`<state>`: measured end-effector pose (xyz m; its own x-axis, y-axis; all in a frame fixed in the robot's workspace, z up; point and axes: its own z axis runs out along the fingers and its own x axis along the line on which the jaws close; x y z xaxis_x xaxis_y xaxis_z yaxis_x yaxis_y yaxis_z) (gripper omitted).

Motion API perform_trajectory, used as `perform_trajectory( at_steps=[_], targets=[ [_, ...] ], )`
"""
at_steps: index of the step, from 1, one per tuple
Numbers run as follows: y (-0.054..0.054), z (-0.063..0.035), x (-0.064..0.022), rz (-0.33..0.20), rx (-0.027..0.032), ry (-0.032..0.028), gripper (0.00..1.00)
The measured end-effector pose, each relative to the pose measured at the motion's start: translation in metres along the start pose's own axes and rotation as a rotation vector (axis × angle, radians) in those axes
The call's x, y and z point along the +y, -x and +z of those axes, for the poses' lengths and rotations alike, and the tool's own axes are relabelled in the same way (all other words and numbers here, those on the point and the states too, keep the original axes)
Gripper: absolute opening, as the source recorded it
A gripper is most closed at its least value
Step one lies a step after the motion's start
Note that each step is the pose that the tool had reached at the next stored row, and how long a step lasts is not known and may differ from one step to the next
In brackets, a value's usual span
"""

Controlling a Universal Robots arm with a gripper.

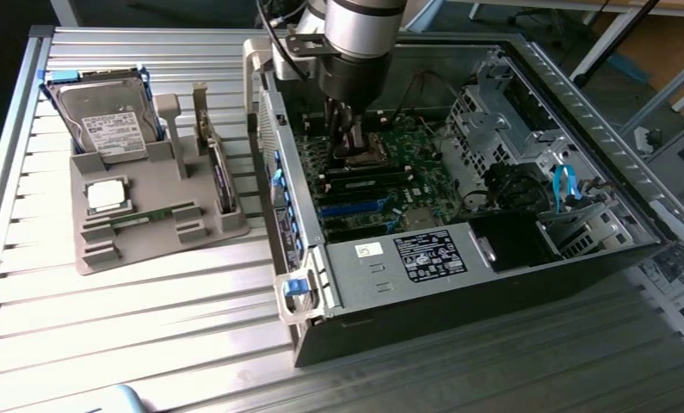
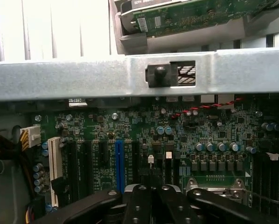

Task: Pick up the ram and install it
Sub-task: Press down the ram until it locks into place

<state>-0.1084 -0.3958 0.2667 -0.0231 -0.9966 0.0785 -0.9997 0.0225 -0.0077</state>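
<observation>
The fingers (image 2: 139, 200) were pressed tight together, with nothing visible between them. The gripper (image 1: 351, 151) hung low inside the open computer case (image 1: 468, 292), just above the motherboard (image 1: 416, 142) near the dark memory slots.

And the ram (image 1: 144, 218)? A thin green stick lay flat in a groove of the grey holder (image 1: 112, 251), well apart from the gripper, at the exterior view's left.

It looked light and stiff but fragile, with chips on its faces and contacts along one long edge. Best pinched across the bare short ends or the top edge, gently.

The count: one ram stick, one hard drive (image 1: 107, 120), one silver CPU chip (image 1: 107, 195), one expansion card (image 1: 218, 163), one gripper.
</observation>
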Motion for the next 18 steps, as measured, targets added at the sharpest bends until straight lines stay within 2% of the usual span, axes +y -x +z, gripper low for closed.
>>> perform_trajectory(
  at_steps=[8, 18],
  targets=[
    [0.000, 0.0001, -0.0132, 0.000, 0.0001, 0.0014, 0.11],
    [0.001, 0.0002, -0.0247, 0.000, 0.0016, 0.0014, 0.11]
  ],
)
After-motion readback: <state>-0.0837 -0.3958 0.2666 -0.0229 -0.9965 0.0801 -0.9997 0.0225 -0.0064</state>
